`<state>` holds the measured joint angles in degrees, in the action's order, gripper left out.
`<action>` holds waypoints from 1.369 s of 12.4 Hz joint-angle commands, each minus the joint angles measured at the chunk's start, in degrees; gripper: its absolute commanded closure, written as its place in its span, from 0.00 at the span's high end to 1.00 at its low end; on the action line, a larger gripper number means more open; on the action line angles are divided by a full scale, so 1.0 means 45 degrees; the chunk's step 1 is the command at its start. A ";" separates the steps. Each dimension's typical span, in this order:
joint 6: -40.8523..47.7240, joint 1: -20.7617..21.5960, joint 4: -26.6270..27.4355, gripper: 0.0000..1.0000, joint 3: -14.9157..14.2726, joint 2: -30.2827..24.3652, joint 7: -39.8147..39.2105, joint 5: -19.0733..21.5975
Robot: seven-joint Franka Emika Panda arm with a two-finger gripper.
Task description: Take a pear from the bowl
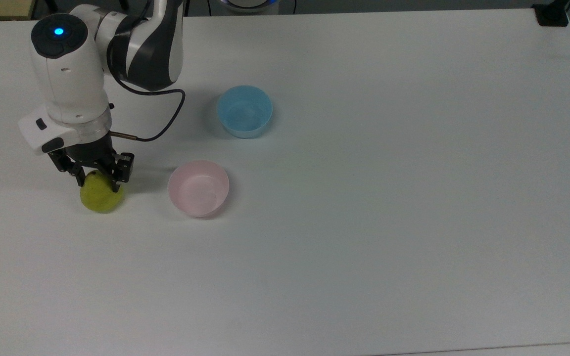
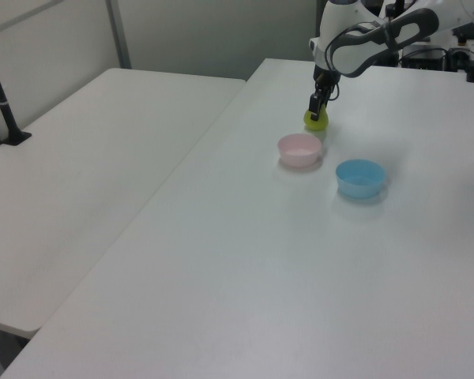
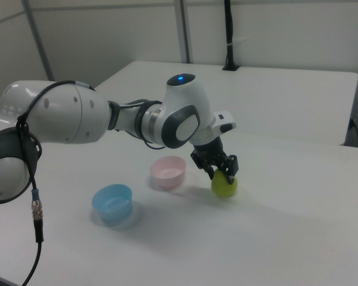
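white table (image 1: 389, 198) | pink bowl (image 1: 198, 188) | blue bowl (image 1: 244, 111) | pear (image 1: 101, 197)

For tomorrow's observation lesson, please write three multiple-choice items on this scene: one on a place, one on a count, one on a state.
1. Where is the pear?
A. in the pink bowl
B. on the top view's left of the pink bowl
C. in the blue bowl

2. How many bowls stand on the table?
A. one
B. two
C. three

3. The gripper is
A. shut on the pear
B. open over the blue bowl
C. lying flat on the table

Key: 1 B, the pear sits outside both bowls; 2 B, one pink, one blue; 3 A, fingers clasp the pear's top.
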<state>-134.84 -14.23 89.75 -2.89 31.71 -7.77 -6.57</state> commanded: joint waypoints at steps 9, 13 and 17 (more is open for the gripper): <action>0.3335 0.2084 0.0056 1.00 0.0173 -0.2806 0.2249 -0.0141; 0.5817 0.3296 0.0114 1.00 0.0193 -0.4289 0.3542 -0.0121; 0.7503 0.4001 0.1593 1.00 0.0212 -0.6845 0.3562 0.0054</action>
<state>-103.02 1.71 89.33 -1.42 9.55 7.10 -6.57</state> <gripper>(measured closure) 0.000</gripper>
